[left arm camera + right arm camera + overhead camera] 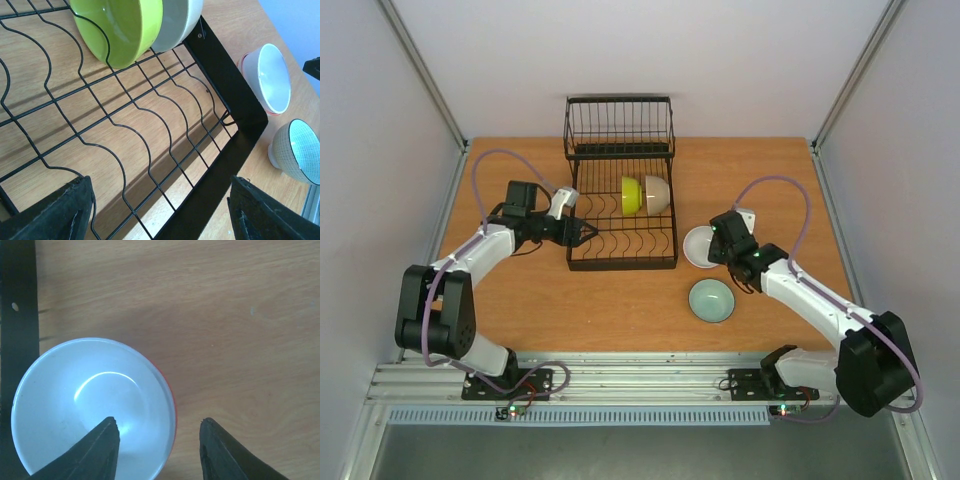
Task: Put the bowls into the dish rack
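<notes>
The black wire dish rack (620,265) stands at the table's middle back. A yellow-green bowl (632,195) and a cream bowl (657,194) stand on edge in its prongs. Just right of the rack, a white bowl with a red outside (697,244) sits on the table. A pale teal bowl (711,301) is nearer. My right gripper (159,432) is open and straddles the white bowl's (75,390) right rim, with one finger (102,450) inside and the other (220,450) outside. My left gripper (160,200) hangs open over the rack's (235,100) near left prongs, holding nothing.
The rack's taller wire basket section (618,125) rises at its far end. Grey walls and metal frame rails close in the table on three sides. The rack's black side bar (20,315) runs just left of the white bowl.
</notes>
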You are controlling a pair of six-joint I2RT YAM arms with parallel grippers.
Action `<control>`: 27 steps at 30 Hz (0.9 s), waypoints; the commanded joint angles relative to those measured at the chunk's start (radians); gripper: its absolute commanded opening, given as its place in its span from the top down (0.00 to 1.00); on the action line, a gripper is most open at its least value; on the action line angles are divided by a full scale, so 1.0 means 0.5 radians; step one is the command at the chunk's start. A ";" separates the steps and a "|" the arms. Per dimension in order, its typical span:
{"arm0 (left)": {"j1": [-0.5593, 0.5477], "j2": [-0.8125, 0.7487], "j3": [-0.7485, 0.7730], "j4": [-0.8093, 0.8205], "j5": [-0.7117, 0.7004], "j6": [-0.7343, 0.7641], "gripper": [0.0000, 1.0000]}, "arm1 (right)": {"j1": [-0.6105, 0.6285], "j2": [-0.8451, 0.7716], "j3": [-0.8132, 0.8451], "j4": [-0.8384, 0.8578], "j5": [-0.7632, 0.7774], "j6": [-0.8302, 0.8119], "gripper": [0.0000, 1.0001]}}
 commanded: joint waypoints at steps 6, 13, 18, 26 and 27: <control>-0.014 0.031 0.060 0.029 -0.028 0.042 0.26 | -0.104 0.107 -0.043 0.187 -0.210 0.056 0.65; -0.013 0.030 0.060 0.028 -0.023 0.043 0.26 | -0.138 0.148 -0.061 0.193 -0.188 0.065 0.66; -0.014 0.026 0.060 0.027 -0.023 0.042 0.26 | -0.149 0.202 -0.063 0.220 -0.197 0.068 0.69; -0.017 0.016 0.060 0.023 -0.023 0.042 0.26 | -0.169 0.271 -0.073 0.263 -0.213 0.074 0.81; -0.017 0.016 0.060 0.024 -0.023 0.043 0.26 | -0.171 0.273 -0.075 0.265 -0.213 0.074 0.83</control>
